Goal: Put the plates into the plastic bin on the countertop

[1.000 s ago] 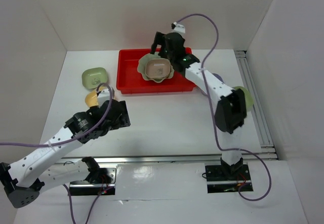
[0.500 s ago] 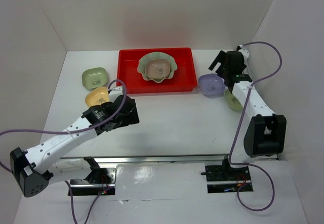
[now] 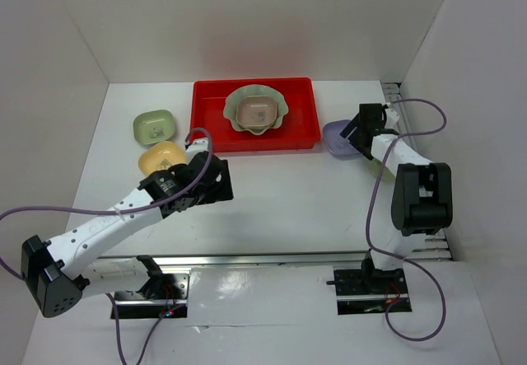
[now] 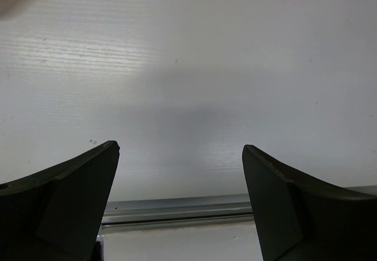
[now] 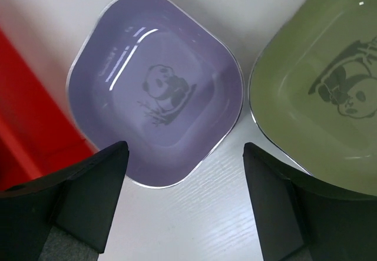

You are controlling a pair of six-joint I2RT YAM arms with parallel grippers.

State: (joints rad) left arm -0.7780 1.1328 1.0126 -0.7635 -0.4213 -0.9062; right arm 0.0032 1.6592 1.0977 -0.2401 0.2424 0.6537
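Observation:
The red plastic bin stands at the back of the white countertop. In it lies the large pale green scalloped plate with the brownish pink dish inside. A green dish and a yellow dish lie left of the bin. The lavender dish lies right of the bin, with a second green dish beside it. My right gripper hovers open over the lavender dish, empty. My left gripper is open and empty over bare countertop.
White walls close in the countertop on three sides. A metal rail runs along the right side and another along the near edge. The bin's red wall is just left of the lavender dish, the green dish just right.
My right arm has swung from over the bin to the right and come down over the lavender dish. My left arm has moved right, away from the yellow dish.

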